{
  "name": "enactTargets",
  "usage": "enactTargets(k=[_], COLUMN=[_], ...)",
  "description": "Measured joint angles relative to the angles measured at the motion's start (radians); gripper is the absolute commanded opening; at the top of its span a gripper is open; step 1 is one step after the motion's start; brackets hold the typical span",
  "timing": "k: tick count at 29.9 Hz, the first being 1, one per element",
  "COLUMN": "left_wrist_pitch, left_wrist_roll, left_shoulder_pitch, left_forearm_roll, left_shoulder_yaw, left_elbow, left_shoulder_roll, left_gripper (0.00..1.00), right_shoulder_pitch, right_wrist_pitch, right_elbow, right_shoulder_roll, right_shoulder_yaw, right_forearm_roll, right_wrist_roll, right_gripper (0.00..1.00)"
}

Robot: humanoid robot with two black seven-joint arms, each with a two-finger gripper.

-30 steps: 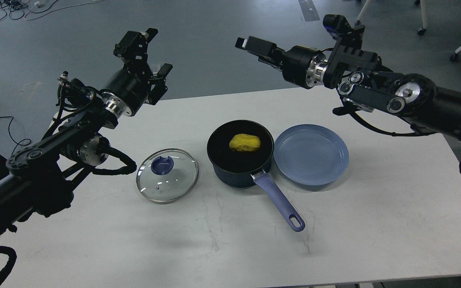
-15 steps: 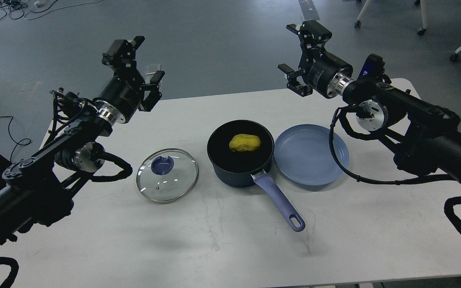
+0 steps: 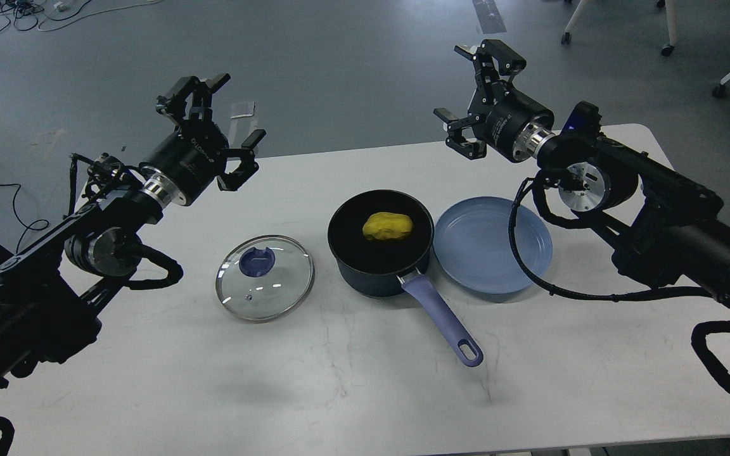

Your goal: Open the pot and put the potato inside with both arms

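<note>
Pot: dark blue, sitting uncovered near the middle of the white tabletop; its lavender handle runs toward the near-right edge.

Potato: yellow and lumpy, lying inside the pot on its dark floor — slightly toward the far side.

Lid: clear glass with a blue knob, resting flat on the tabletop just left of the pot, close to it but not touching.

Plate: pale blue, right beside the pot on its right; the rims look to meet or nearly meet (I cannot tell which from here).

Left tool: held up above the far-left part of the tabletop, well apart from the lid; fingers spread wide, nothing between them.

Right tool: raised beyond the far edge of the tabletop, above and behind the plate; fingers likewise splayed wide and gripping nothing.

Arms: both black, reaching in from either side, with looping cables hanging off them — neither touches anything on the tabletop.

Floor: grey, with cables trailing at the far left and chair legs on castors at the far right.
</note>
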Motion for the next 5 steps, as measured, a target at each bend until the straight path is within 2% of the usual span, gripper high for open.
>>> enactTargets(k=[5], left_wrist_pitch=[-0.024], left_wrist_roll=[0.006], left_shoulder_pitch=[0.006], left_forearm_roll=[0.0], left_shoulder_yaw=[-0.006], left_elbow=[0.002], left_shoulder_roll=[0.003], left_gripper=[0.98], right_shoulder_pitch=[0.007], right_wrist_pitch=[0.004], right_elbow=[-0.003], right_shoulder_roll=[0.001], right_shoulder_yaw=[-0.01], right_forearm_roll=[-0.008], right_wrist_roll=[0.003], right_gripper=[1.0])
